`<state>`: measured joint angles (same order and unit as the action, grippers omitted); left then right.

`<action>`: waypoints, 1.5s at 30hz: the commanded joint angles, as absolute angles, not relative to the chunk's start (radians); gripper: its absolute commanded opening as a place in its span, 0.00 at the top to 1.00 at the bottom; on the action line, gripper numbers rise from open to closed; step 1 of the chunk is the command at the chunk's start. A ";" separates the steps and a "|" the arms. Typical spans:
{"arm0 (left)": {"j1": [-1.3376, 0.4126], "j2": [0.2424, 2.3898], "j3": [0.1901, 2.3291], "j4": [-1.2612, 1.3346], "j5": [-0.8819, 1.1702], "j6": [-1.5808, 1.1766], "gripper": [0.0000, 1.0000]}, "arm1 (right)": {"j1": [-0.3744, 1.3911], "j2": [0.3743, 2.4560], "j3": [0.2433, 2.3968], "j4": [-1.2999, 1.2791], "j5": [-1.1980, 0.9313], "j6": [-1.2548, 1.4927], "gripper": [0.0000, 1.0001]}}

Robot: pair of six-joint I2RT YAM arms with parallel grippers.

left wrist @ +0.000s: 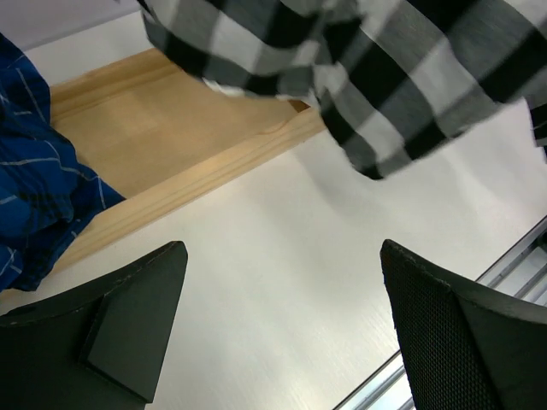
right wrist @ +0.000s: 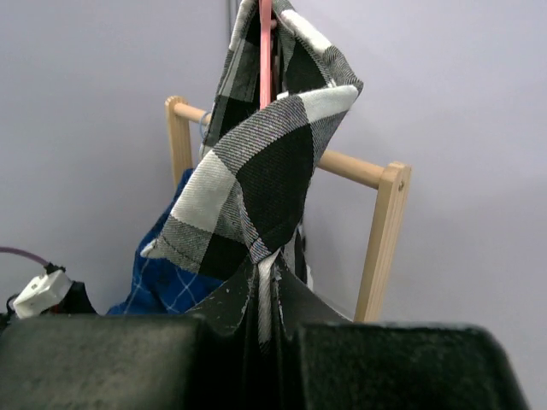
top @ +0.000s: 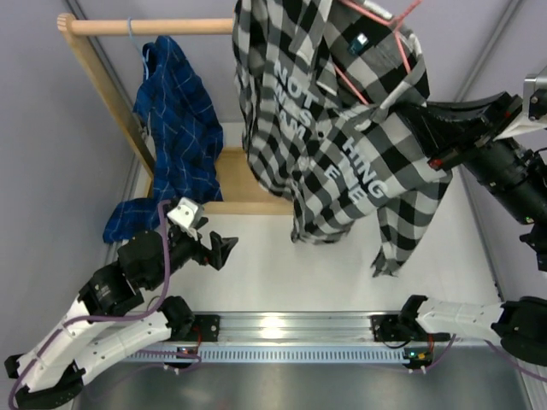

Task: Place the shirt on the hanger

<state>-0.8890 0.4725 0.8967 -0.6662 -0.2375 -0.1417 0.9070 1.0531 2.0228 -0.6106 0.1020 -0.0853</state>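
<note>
The shirt (top: 342, 128), black-and-white check with white lettering, hangs in the air at about 1 o'clock in the top view, draped over the pink hanger (top: 400, 47), whose wire shows at the collar. The right gripper (top: 419, 115) reaches in from 3 o'clock and is clenched on a fold of the shirt; in its wrist view the cloth is pinched between the two fingers (right wrist: 376, 359) and the hanger wire rises straight above.

Behind the shirt stands a wooden rack (top: 145, 26), its rod along 12 o'clock and its flat base (top: 244, 184) on the table. A blue plaid shirt (top: 175, 111) hangs from the rod at 10 o'clock, its lower end heaped on the surface.

The left gripper (top: 218, 248) hovers low at 8 o'clock, jaws spread wide and holding nothing.

The table (top: 282, 265) is smooth and white, with a metal rail (top: 291, 325) along its near edge at 6 o'clock. Plain pale grey-lilac walls enclose it.
</note>
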 commanded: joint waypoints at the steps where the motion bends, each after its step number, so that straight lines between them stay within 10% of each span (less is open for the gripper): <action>1: -0.890 0.434 0.859 -0.577 -0.239 -0.176 0.02 | 0.913 1.062 1.979 -0.304 0.062 -0.141 1.00; 11: -0.887 0.376 0.833 -0.568 -0.182 -0.179 0.02 | 0.913 0.819 1.127 0.190 -0.044 0.073 1.00; 17: -0.874 0.351 0.815 -0.563 -0.181 -0.193 0.02 | 0.913 0.814 0.966 0.324 -0.009 0.140 1.00; 45: -0.511 0.291 0.779 -0.534 -0.259 -0.249 0.02 | 0.931 1.563 1.733 0.045 0.643 0.258 1.00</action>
<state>-0.5167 0.2966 0.7856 -0.5838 -0.2871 -0.2379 0.9089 1.5227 1.6295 0.0929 0.5648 0.2230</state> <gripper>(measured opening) 0.983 0.013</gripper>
